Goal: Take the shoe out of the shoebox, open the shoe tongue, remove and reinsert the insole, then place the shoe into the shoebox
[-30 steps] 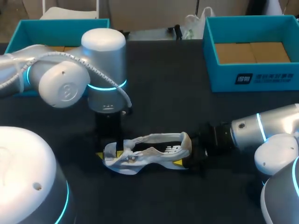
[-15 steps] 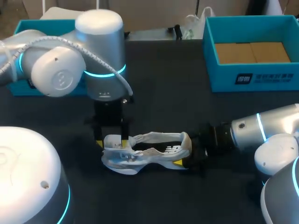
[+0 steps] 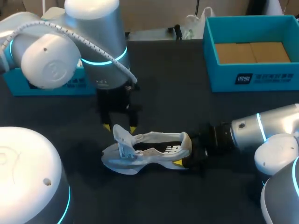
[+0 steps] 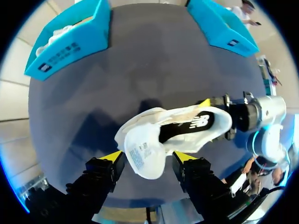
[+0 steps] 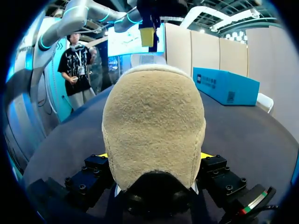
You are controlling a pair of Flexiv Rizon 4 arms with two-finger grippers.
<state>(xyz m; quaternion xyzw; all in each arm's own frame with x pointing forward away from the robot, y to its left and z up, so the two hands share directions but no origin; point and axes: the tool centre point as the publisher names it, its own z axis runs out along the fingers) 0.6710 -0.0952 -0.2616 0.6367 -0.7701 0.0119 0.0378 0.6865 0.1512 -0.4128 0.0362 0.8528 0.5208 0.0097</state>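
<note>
A white shoe [image 3: 154,150] lies on the dark table, toe toward my left arm. Its tongue [image 3: 122,138] stands upright. My left gripper [image 3: 120,127] hangs just above the tongue; in the left wrist view the tongue [image 4: 145,156] sits between the open yellow-tipped fingers [image 4: 113,156] with small gaps on both sides. My right gripper [image 3: 187,158] comes in low from the right and is shut on the shoe's heel. In the right wrist view the tan heel lining [image 5: 154,121] fills the space between the fingers of my right gripper [image 5: 154,156].
A blue shoebox [image 3: 252,77] with a brown cardboard bottom stands at the back right. A second blue box [image 3: 46,86] stands at the back left, partly hidden behind my left arm. Bare dark tabletop [image 3: 168,102] lies between them.
My left gripper has risen and shifted toward the back right, lifting the tongue from flat to upright, and its fingers have spread apart. The right arm and the shoe's heel have stayed put.
</note>
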